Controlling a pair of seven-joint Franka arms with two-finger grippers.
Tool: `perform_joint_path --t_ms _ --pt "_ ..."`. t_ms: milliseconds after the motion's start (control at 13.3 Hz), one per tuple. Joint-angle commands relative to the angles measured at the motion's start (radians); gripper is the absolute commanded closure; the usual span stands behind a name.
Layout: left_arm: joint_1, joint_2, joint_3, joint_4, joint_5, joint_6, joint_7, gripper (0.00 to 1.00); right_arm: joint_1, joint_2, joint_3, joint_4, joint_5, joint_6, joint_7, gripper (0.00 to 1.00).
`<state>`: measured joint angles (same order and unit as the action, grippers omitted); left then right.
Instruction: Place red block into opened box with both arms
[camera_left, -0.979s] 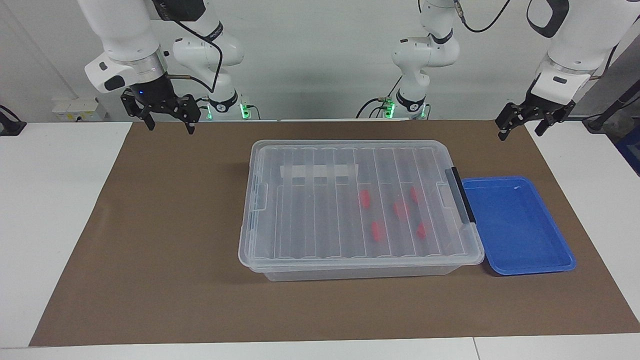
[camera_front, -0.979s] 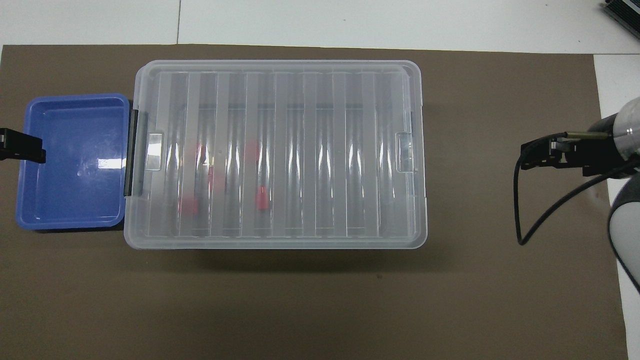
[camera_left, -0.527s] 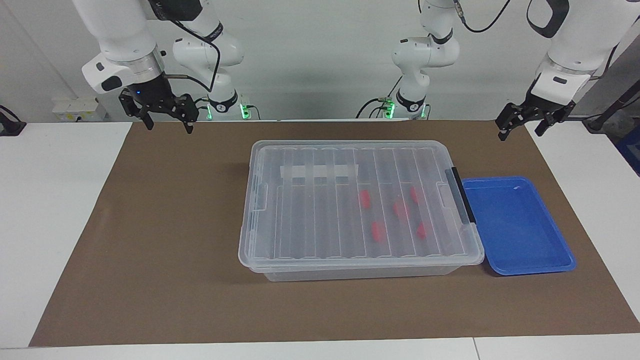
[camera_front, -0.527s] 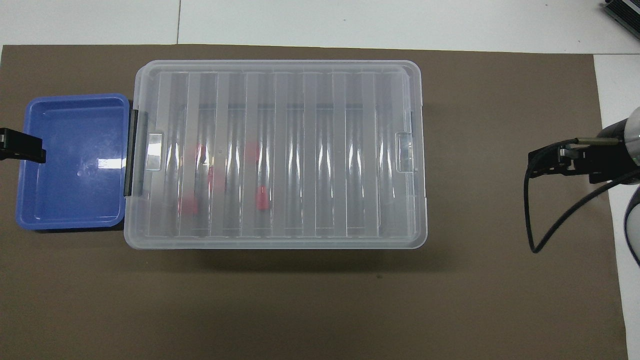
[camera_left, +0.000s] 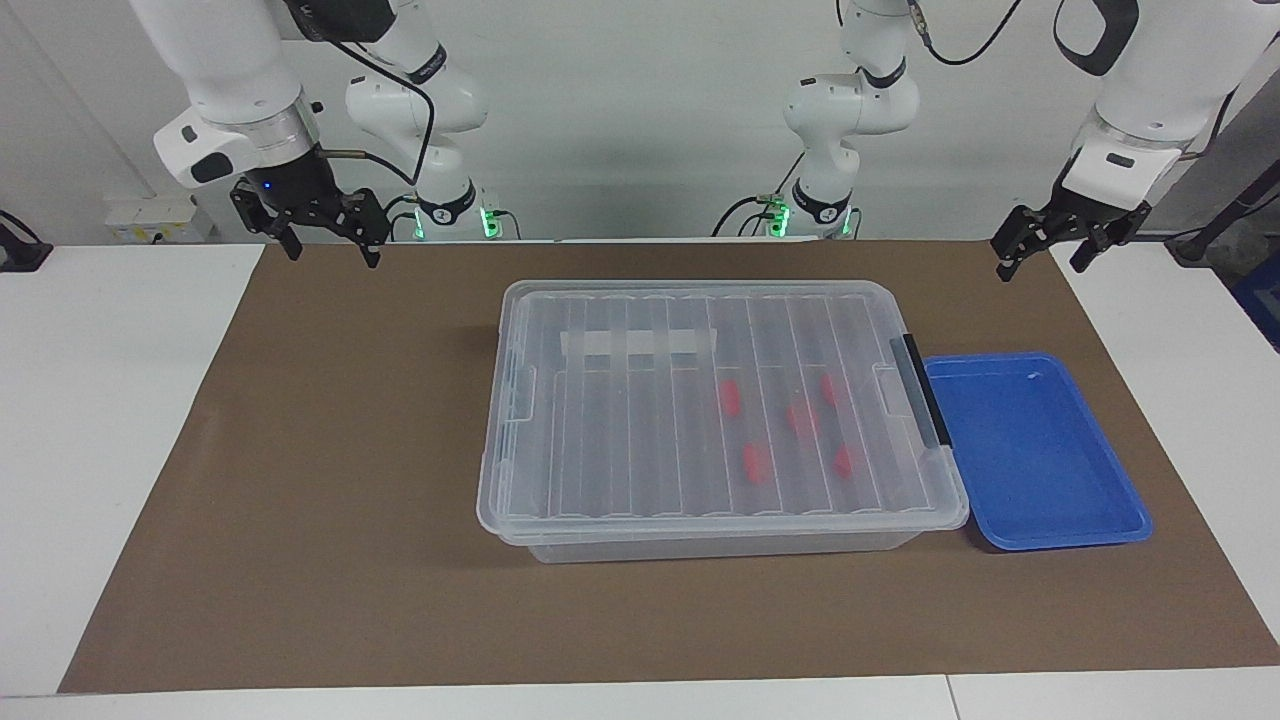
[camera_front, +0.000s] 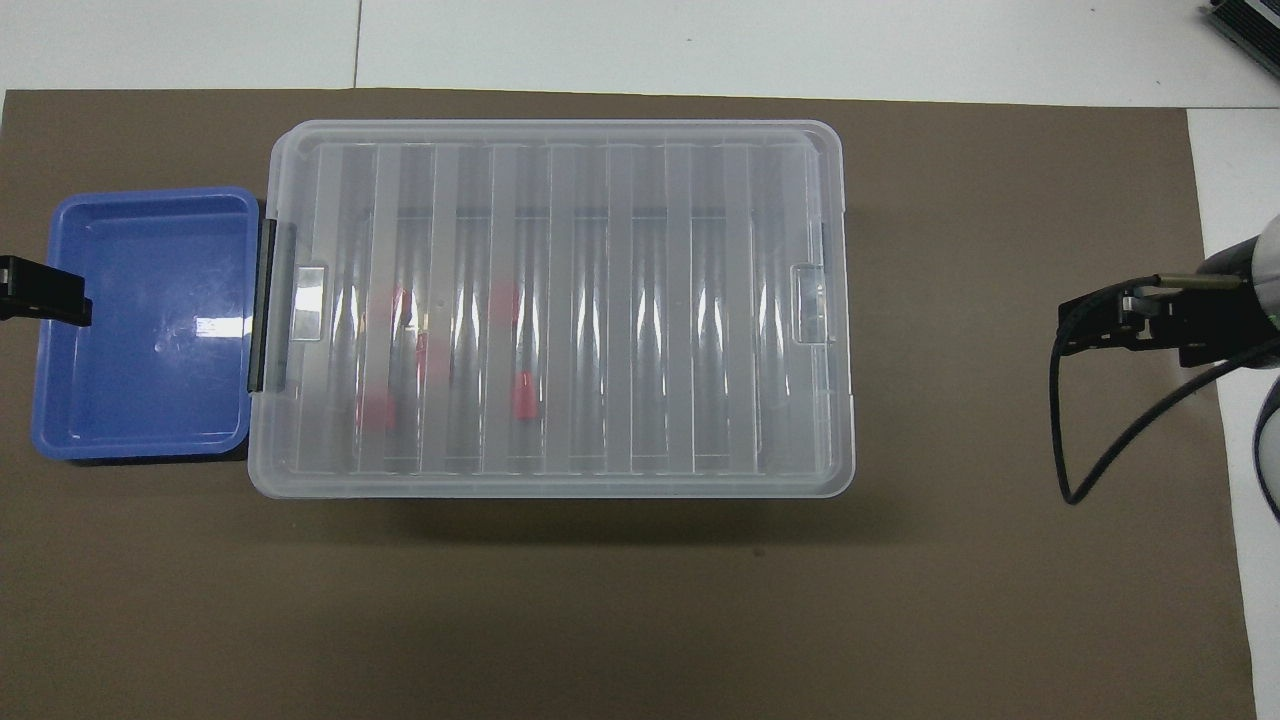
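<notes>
Right pincer (camera_left: 325, 246) spread, empty, over brown mat (camera_left: 330, 450) corner. Clear ribbed-lid box (camera_left: 700, 400) mid-surface, lid on; small chunky red blocks (camera_left: 755, 462) inside. Glossy shallow blue tray (camera_left: 1035, 450) touching box's black handle (camera_left: 925, 390). Left pincer (camera_left: 1040, 250) spread, empty, over mat edge.

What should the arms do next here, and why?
Probably nothing more than settle and wait. The red blocks already lie inside the box, its lid is on, and the blue tray holds nothing. The left gripper and right gripper hang open, clear of the box.
</notes>
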<state>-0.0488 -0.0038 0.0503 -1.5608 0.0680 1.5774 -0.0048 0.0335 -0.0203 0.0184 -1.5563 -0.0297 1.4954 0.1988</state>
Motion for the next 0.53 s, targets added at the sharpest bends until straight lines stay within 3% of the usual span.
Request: perform_joint_path --t_ms 0,452 --pt "-0.008 -0.025 0.011 -0.028 -0.013 0.003 0.003 0.00 -0.017 -0.007 0.000 -0.010 0.017 0.002 -0.022 0.00" --pt "-0.008 -0.025 0.013 -0.028 -0.013 0.003 0.003 0.00 -0.017 -0.017 0.000 -0.028 0.017 0.005 -0.013 0.00"
